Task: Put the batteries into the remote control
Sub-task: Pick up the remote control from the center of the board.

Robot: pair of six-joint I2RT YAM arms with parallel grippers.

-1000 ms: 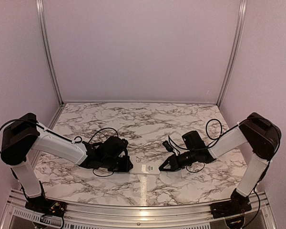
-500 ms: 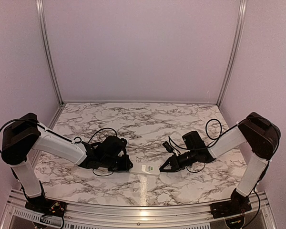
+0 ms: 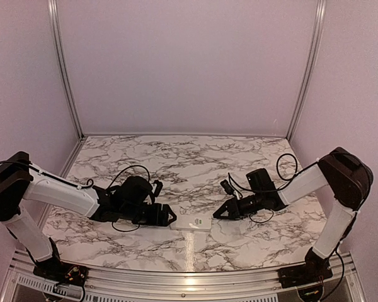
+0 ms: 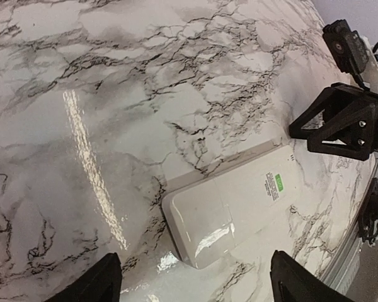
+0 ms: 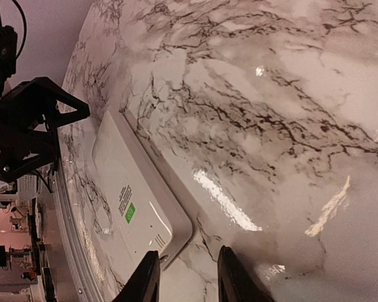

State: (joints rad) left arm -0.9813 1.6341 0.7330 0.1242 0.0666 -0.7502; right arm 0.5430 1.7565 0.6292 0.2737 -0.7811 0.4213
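Jaws of left pincer (image 3: 168,216) and right pincer (image 3: 218,212) have spread; remote control (image 3: 192,222) lies between.

High rear overview, low wrist views (facing inward), sharing remote control (image 4: 230,211)

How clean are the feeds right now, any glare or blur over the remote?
Top external: even light, the remote control small but sharp, one glare streak on the marble table below it in the picture. Left wrist: a long streak on the table, a bright patch on the remote's plain back; its green label too small to read. Right wrist: glare beside the remote, not on it.
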